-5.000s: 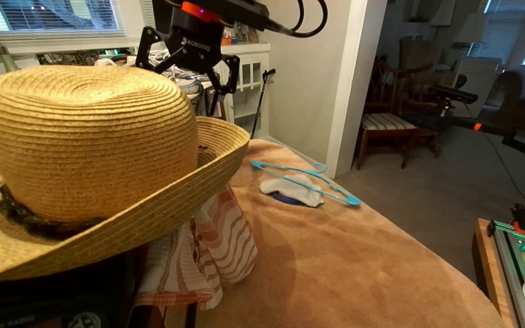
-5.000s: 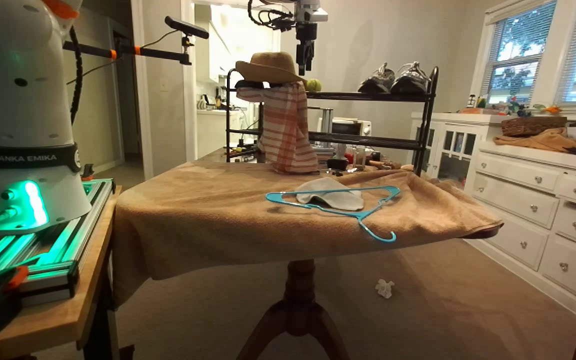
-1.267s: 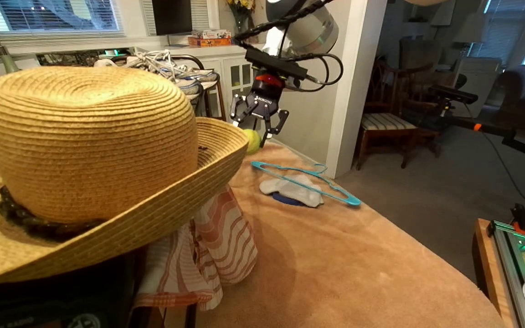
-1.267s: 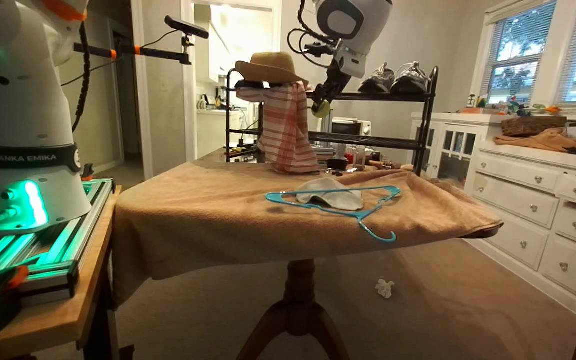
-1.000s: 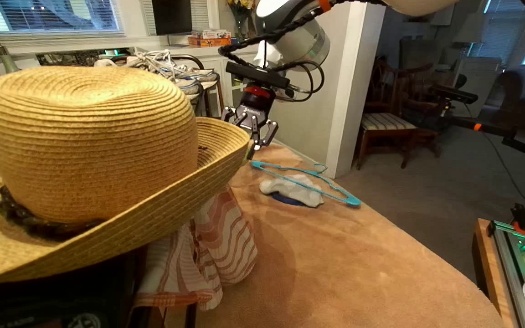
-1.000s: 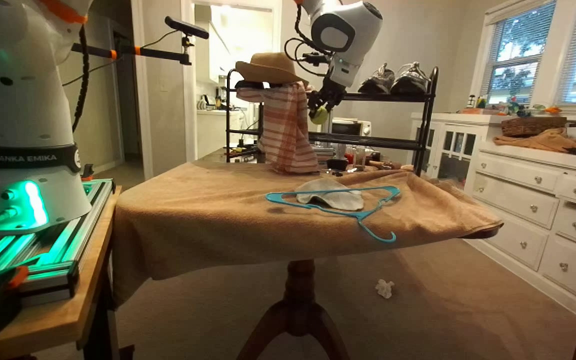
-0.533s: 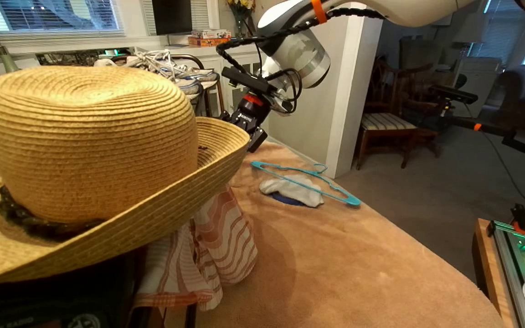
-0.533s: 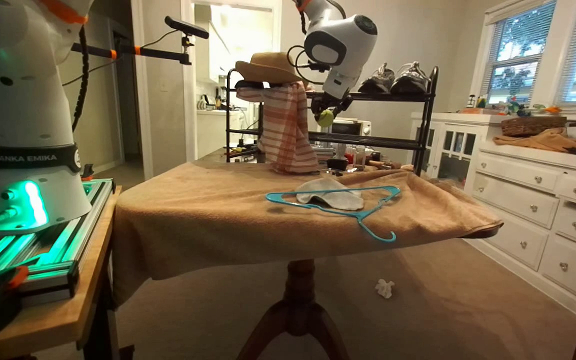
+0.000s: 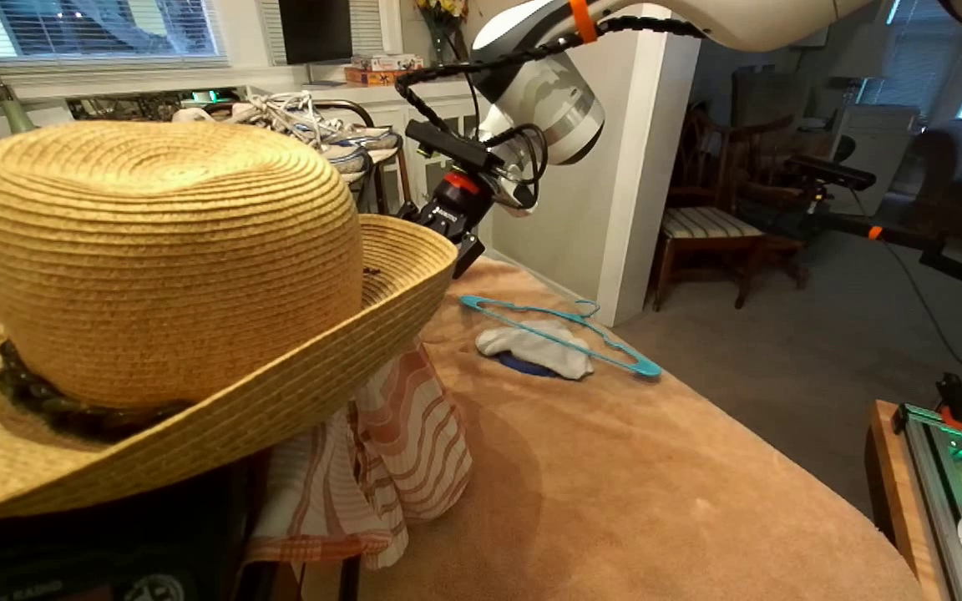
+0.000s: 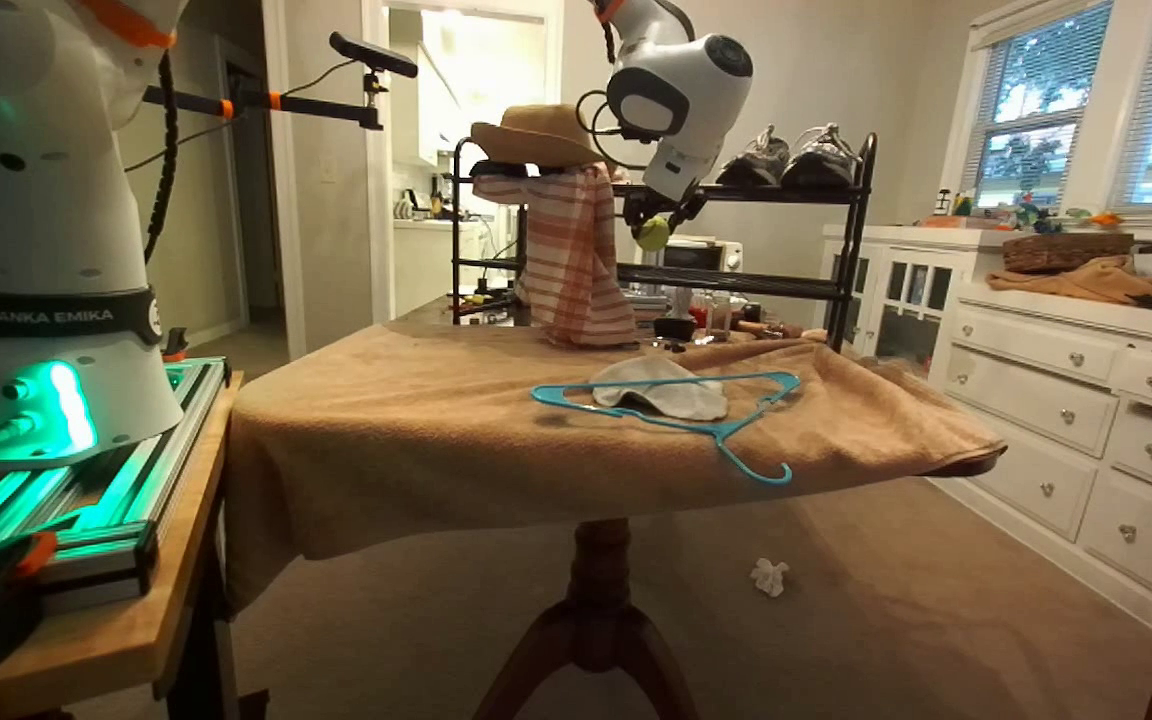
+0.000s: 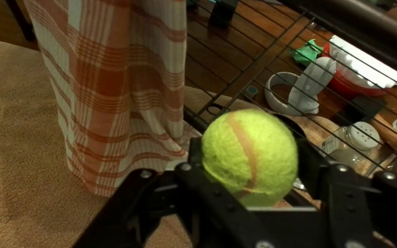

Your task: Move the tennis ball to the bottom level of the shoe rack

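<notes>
While the shoe rack [image 10: 756, 195] is showing its bottom shelf [image 10: 746, 283], a striped towel [image 11: 115, 86] is hanging over one side, and the hand [image 11: 250, 155] is clamping the tennis ball [image 10: 653, 234] from both sides, higher than that shelf. Carrying seems to be under way; the next move is probably calling for gentle lowering and release.

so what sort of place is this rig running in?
Most likely a home, perhaps a dining room: in the exterior views there are white drawers under a window, a wooden chair with a striped seat, and what looks like a kitchen counter in the background.
</notes>
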{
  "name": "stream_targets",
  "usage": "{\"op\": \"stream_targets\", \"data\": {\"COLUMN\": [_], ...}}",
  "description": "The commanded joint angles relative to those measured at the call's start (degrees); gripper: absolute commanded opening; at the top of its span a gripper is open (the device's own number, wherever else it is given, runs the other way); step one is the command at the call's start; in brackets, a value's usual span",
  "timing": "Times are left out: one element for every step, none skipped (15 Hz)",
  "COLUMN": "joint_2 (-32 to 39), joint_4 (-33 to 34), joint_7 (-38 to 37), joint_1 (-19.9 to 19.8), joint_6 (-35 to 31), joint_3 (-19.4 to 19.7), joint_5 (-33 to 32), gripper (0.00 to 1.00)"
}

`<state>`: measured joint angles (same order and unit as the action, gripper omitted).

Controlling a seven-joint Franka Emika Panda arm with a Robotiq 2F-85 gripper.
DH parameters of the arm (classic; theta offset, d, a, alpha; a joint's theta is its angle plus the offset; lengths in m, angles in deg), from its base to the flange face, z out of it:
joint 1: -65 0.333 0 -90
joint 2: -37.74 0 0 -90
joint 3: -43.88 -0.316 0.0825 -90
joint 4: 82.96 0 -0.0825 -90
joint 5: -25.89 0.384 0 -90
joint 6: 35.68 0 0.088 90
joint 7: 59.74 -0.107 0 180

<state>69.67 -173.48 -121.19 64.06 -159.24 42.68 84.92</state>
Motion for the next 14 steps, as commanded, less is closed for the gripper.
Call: {"op": "stream_targets", "data": {"joint_2": [3.7,4.9,5.7,6.7,7.7,8.5,9.4,10.2,11.0,11.7,12.5,13.2,13.8,14.4], "joint_4": [2.7,3.6,4.2,5.0,5.8,6.4,7.2,7.9,8.5,9.1,9.6,10.0,10.4,10.8], "joint_7": [-0.3,-0.4,-0.4,-0.3,0.1,0.2,0.7,0.7,0.7,0.9,1.0,1.0,1.5,1.8], "joint_1": [-0.5,-0.7,-0.9,-1.4,-1.7,-1.9,-2.1,-2.2,-2.2,-2.1,-1.6,-1.6,-1.4,-1.4], "joint_6": [-0.4,-0.8,-0.7,-0.5,-0.6,-0.4,-0.7,-1.0,-1.0,-1.3,-2.2,-2.2,-2.7,-2.9], "joint_3": [-0.5,-0.8,-0.9,-1.3,-1.6,-1.8,-1.9,-1.9,-1.8,-1.6,-1.2,-1.3,-1.4,-1.7], "joint_5": [4.0,5.9,7.8,10.4,12.9,15.2,17.4,19.3,20.8,21.9,22.3,22.9,23.6,24.4], "gripper": [0.42,0.42,0.42,0.42,0.42,0.42,0.42,0.42,0.42,0.42,0.42,0.42,0.42,0.42]}}
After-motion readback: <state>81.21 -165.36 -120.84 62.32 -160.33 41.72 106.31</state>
